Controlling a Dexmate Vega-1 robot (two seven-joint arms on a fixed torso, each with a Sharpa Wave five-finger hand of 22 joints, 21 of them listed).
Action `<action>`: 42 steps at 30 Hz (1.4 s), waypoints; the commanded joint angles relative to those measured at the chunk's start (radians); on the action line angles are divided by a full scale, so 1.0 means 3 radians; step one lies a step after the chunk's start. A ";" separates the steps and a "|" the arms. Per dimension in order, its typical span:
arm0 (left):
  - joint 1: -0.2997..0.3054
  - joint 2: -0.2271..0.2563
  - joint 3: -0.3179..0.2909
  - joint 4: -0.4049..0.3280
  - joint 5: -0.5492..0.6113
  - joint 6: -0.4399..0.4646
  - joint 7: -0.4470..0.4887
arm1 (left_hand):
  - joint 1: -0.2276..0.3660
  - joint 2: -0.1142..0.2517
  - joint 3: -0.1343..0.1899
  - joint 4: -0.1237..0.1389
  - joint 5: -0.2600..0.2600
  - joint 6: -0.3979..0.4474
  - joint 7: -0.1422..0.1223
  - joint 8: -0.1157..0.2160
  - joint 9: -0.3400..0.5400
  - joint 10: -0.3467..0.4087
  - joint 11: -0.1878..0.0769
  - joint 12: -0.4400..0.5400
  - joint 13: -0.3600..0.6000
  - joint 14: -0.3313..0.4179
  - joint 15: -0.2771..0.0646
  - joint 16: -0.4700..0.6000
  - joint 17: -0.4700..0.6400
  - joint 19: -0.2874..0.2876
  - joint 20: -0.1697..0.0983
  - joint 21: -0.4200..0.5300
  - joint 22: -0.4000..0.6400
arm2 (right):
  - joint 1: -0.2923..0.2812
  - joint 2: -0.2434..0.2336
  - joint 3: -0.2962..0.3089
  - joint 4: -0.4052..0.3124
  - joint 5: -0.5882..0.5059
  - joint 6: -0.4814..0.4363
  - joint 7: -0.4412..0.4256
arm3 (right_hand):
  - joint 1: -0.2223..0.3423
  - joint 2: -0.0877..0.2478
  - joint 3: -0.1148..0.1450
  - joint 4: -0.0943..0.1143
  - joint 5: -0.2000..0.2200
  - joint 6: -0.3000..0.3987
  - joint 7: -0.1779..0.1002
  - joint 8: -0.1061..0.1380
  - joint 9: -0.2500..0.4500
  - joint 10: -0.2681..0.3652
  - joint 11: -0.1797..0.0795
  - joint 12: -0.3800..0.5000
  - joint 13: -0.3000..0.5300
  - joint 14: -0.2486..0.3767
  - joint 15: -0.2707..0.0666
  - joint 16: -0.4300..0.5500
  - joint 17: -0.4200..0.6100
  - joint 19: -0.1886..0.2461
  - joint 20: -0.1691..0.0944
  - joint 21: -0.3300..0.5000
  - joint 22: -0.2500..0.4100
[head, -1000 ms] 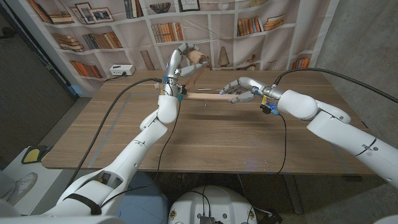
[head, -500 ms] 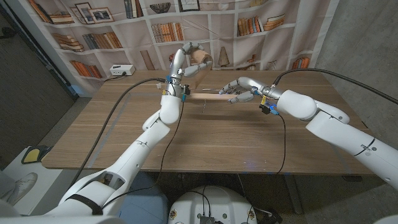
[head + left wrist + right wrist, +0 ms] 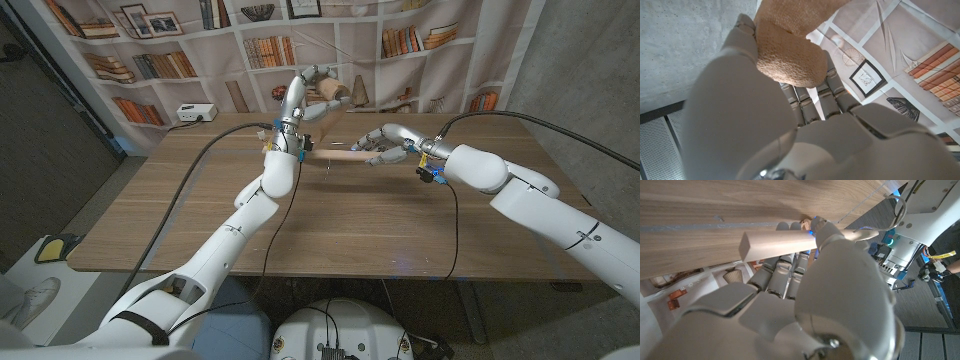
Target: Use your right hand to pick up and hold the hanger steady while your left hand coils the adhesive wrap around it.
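Two hands share the job: my right hand point(image 3: 385, 150) clamps the wooden hanger point(image 3: 338, 154) level above the tabletop point(image 3: 330, 220), so my raised left hand point(image 3: 318, 92), gripping the tan adhesive wrap roll point(image 3: 790, 57), can circle it.

No legible text, labels, brands, numbers or signs are visible. Book spines on the printed bookshelf backdrop point(image 3: 160, 65) are too small to read.

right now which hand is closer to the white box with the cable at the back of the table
Left. The left hand is raised with the wrap roll, nearer the white box; the right hand holds the hanger farther off.
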 commanded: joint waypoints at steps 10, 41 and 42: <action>0.0034 -0.0032 0.0028 -0.0062 -0.0058 -0.0052 -0.0046 | 0.1123 0.1134 0.0003 -0.0003 0.0004 0.0018 0.0002 0.0017 0.0007 0.0033 -0.0001 0.0028 -0.0021 0.0589 -0.0566 0.0021 0.0195 0.0010 -0.0016 0.0060 -0.0040 | 0.0041 0.0048 -0.0011 0.0138 0.0034 -0.0029 0.0036 | 0.0067 0.0081 0.0085 0.0081 0.0016 0.0014 -0.0017 -0.0006 0.0009 0.0292 -0.0282 0.0005 0.0492 0.0380 -0.0731 0.0020 0.0005 -0.0038 -0.0342 0.0030 0.0012; 0.0078 -0.0064 0.0064 -0.0154 -0.0111 -0.0145 -0.0046 | 0.1124 0.1131 0.0010 -0.0004 0.0005 0.0021 0.0009 0.0024 0.0002 0.0029 -0.0010 0.0049 -0.0045 0.0594 -0.0571 0.0016 0.0190 0.0000 -0.0017 0.0127 -0.0157 | 0.0031 0.0067 -0.0026 0.0184 0.0008 -0.0084 0.0031 | 0.0068 0.0078 0.0080 0.0081 0.0013 0.0016 -0.0018 -0.0007 0.0009 0.0304 -0.0277 -0.0006 0.0506 0.0381 -0.0733 0.0021 0.0003 -0.0076 -0.0342 0.0071 0.0013; 0.0081 -0.0064 0.0065 -0.0159 -0.0117 -0.0144 -0.0050 | 0.1123 0.1132 0.0010 -0.0003 0.0005 0.0025 0.0005 0.0026 0.0001 0.0030 -0.0010 0.0049 -0.0048 0.0593 -0.0573 0.0015 0.0190 0.0000 -0.0014 0.0128 -0.0163 | 0.0031 0.0068 -0.0026 0.0187 0.0005 -0.0083 0.0027 | 0.0067 0.0081 0.0081 0.0082 0.0013 0.0017 -0.0018 -0.0007 0.0009 0.0305 -0.0273 -0.0006 0.0505 0.0380 -0.0730 0.0019 0.0001 -0.0078 -0.0342 0.0071 0.0012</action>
